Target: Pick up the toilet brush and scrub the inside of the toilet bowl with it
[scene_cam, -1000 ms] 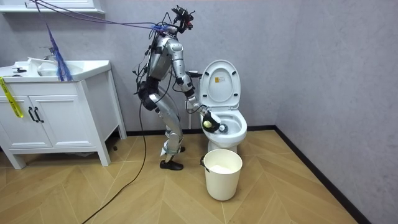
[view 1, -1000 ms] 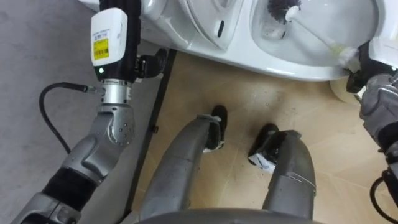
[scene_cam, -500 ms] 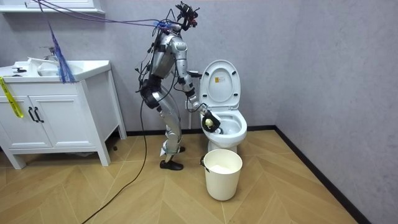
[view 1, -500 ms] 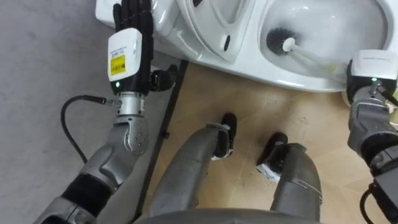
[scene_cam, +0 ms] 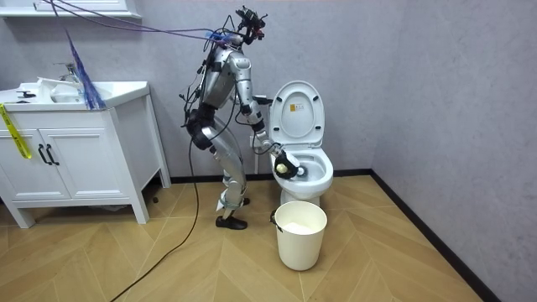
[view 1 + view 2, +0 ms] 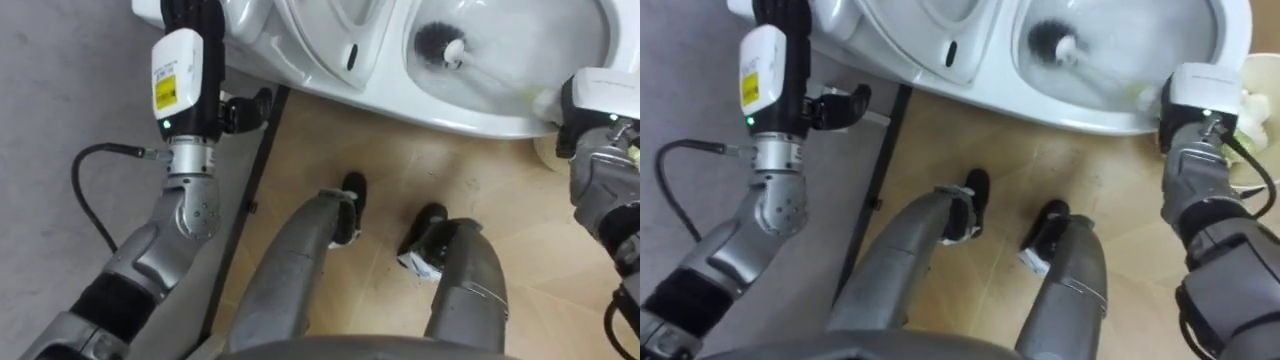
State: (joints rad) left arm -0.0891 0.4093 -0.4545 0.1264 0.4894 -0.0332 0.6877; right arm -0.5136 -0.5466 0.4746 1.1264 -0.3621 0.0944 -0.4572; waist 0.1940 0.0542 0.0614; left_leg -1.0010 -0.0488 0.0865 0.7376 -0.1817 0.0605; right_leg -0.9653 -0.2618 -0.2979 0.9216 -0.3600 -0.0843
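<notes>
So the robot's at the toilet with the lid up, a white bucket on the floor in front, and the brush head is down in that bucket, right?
Not quite. The left eye view shows the toilet brush head inside the toilet bowl, not in the white bucket. The rest holds: the robot is at the toilet, lid up, bucket on the floor in front.

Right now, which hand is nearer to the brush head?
Right. The right hand holds the brush by its handle end; the left hand is farther, beside the toilet.
</notes>
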